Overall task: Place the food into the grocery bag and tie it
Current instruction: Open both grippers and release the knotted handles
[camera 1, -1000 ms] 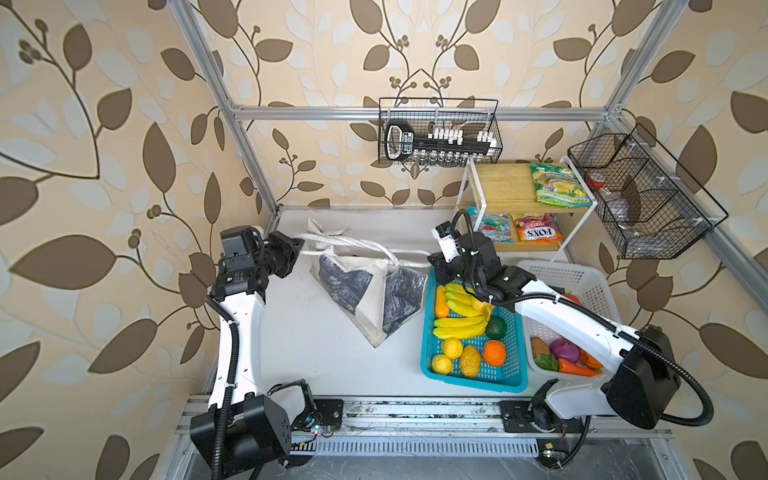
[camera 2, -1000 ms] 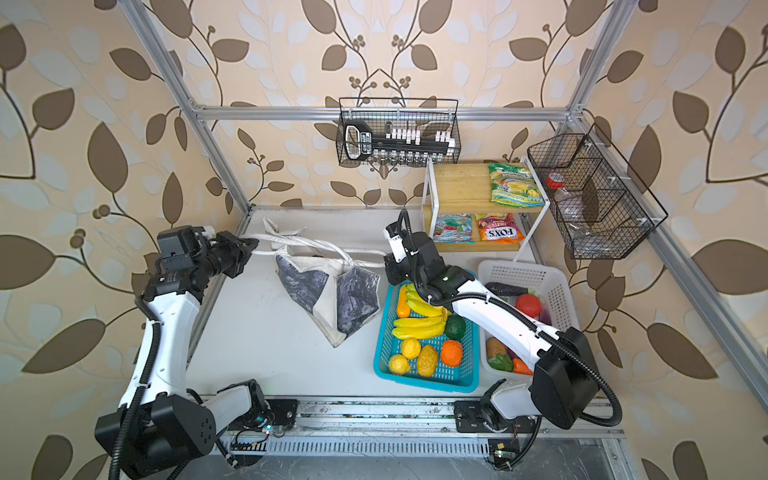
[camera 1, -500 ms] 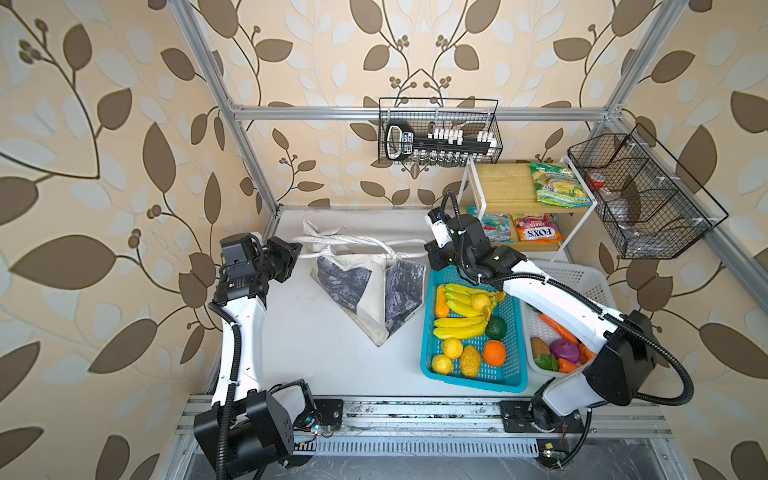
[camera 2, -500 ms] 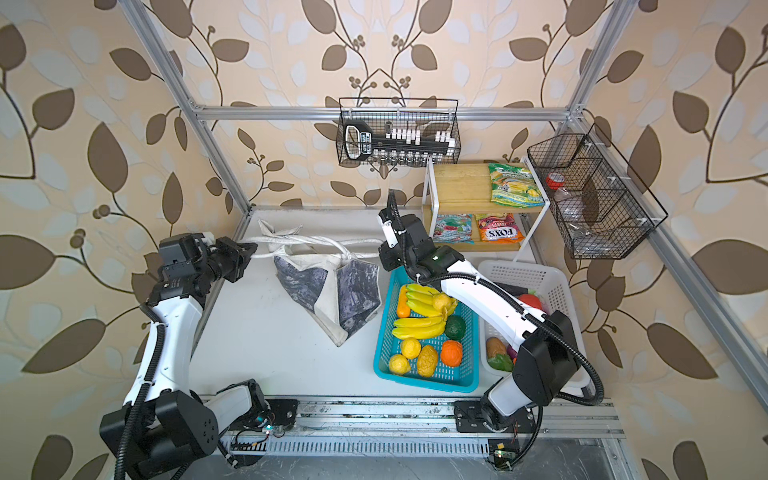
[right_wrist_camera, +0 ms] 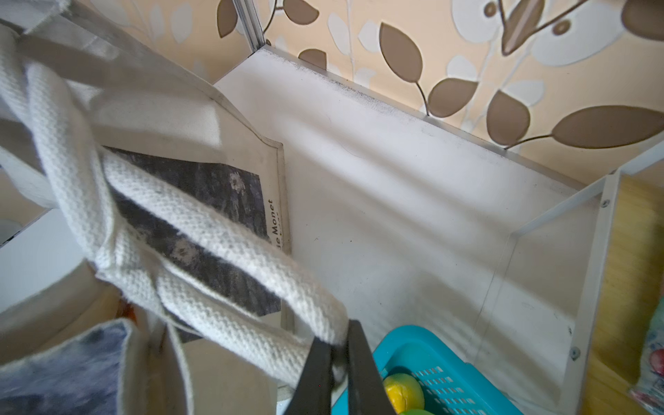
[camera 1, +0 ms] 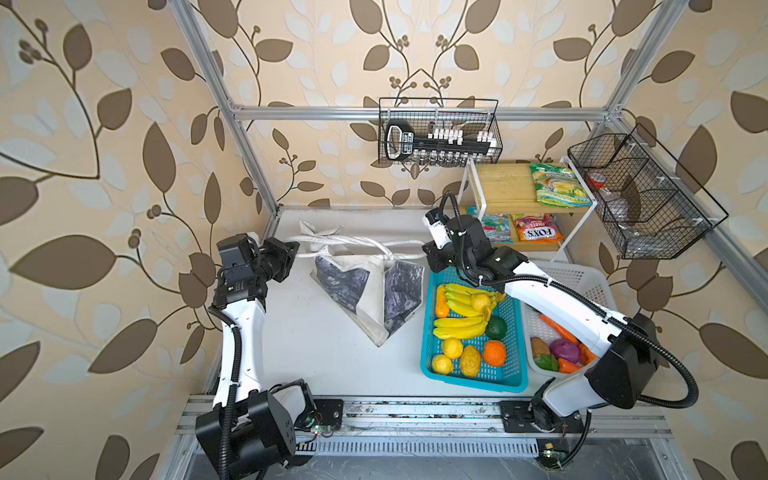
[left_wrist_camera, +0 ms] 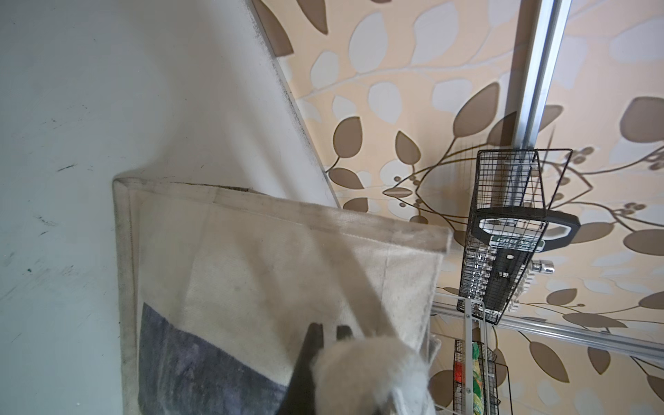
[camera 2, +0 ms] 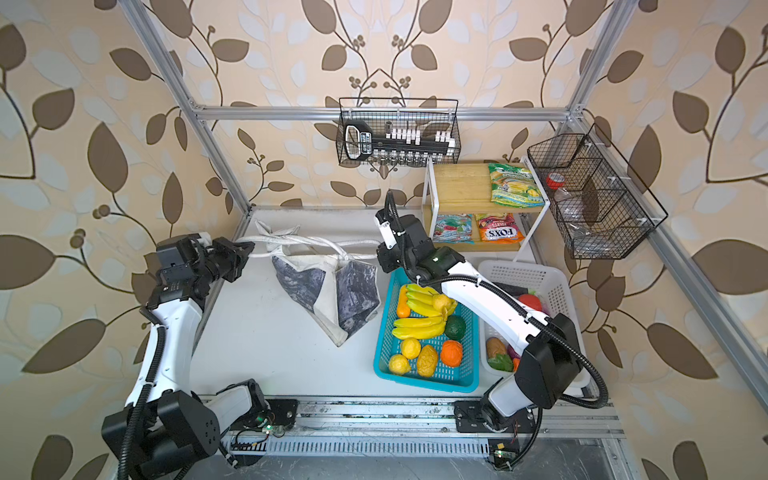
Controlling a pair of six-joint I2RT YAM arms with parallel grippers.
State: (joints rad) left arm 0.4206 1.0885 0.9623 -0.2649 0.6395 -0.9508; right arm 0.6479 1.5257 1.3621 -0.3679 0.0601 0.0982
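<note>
The grocery bag [camera 1: 365, 291] [camera 2: 328, 291] slumps on the white table, mouth toward the back. Its two white handles [camera 1: 357, 242] [camera 2: 316, 243] are crossed over each other and stretched sideways between my grippers. At their left end, my left gripper [camera 1: 294, 250] [camera 2: 248, 249] [left_wrist_camera: 328, 328] is shut on a handle [left_wrist_camera: 355, 284]. My right gripper [camera 1: 426, 249] [camera 2: 379, 254] [right_wrist_camera: 337, 334] pinches the woven handle [right_wrist_camera: 215, 244] at the right end, beside the teal basket. What is inside the bag is hidden. Toy fruit, part of the food [camera 1: 469, 328], lies in that basket.
The teal basket [camera 1: 515, 374] stands right of the bag, a white basket [camera 1: 582, 278] with vegetables beyond it. A shelf at the back right holds sweet packets [camera 1: 536, 226]. Wire baskets [camera 1: 440, 133] hang on the back wall and the right frame.
My right gripper has moved toward the back and slightly left with its handle, and the right arm's elbow has swung. The left gripper has hardly moved. The handles stay taut.
</note>
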